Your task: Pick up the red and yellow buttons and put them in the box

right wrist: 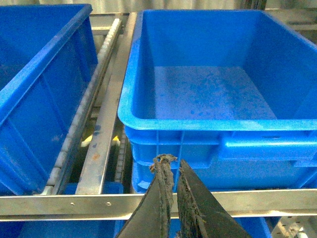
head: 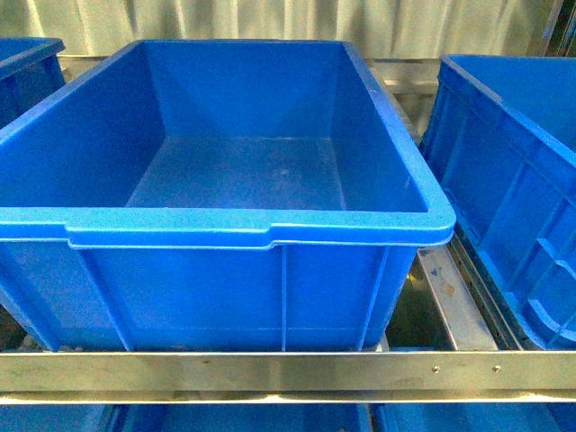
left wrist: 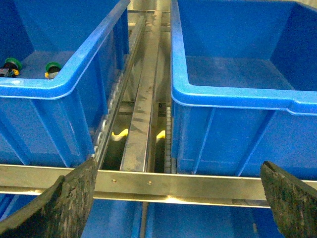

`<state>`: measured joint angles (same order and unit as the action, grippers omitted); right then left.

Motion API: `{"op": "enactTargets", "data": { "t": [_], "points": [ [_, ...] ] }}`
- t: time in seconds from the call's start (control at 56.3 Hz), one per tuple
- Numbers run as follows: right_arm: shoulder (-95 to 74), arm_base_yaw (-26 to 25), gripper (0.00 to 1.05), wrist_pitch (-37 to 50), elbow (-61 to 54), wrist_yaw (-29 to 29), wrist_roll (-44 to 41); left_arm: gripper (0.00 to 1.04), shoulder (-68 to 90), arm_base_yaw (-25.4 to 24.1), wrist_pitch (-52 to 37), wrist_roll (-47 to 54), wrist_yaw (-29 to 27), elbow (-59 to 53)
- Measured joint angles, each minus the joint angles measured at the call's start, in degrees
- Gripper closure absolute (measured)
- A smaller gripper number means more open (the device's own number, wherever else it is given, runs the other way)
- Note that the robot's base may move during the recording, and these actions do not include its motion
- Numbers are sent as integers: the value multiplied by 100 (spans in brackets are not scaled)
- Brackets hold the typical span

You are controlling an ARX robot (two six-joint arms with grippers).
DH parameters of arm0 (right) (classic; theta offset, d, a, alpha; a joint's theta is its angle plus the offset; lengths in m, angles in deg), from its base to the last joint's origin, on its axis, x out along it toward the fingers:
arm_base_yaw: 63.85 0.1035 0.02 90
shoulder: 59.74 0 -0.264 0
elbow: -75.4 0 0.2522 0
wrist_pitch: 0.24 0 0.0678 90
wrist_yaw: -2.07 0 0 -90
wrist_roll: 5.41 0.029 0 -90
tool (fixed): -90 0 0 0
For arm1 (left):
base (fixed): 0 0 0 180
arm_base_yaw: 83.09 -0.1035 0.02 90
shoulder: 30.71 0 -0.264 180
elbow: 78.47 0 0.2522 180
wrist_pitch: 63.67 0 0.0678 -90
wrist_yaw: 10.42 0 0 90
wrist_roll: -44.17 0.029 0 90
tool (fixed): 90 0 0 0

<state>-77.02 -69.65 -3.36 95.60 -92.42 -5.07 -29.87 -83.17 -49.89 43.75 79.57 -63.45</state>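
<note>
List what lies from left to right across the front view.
Corner of a far-left blue bin → large empty blue bin in the middle → metal rail in the gap → blue bin on the right. No claw shows here.

Blue box (head: 270, 225) upright, apparently empty, on rack

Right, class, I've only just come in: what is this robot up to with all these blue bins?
Nothing is being handled yet. The middle blue bin in the front view is empty. The left claw hangs open before the rail, holding nothing; the right claw is shut, also empty. Two green-capped switches lie in the bin beside the left arm. No red or yellow button shows.
</note>
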Motion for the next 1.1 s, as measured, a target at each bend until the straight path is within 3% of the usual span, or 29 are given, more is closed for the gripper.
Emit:
{"op": "enactTargets", "data": {
  "t": [0.071,0.142,0.444,0.533,0.923,1.101],
  "points": [
    [129,396,101,-44,-92,398,0,8,0,0,0,0,-2,0],
    [245,546,101,-81,-166,387,-2,8,0,0,0,0,2,0],
    [643,568,101,-275,-356,450,-2,8,0,0,0,0,0,0],
    [1340,577,101,-1038,-426,448,-2,8,0,0,0,0,0,0],
    [1692,579,101,-1067,-476,452,-2,8,0,0,0,0,0,0],
    [1694,579,63,-1067,-476,452,-11,8,0,0,0,0,-2,0]
  ]
}}
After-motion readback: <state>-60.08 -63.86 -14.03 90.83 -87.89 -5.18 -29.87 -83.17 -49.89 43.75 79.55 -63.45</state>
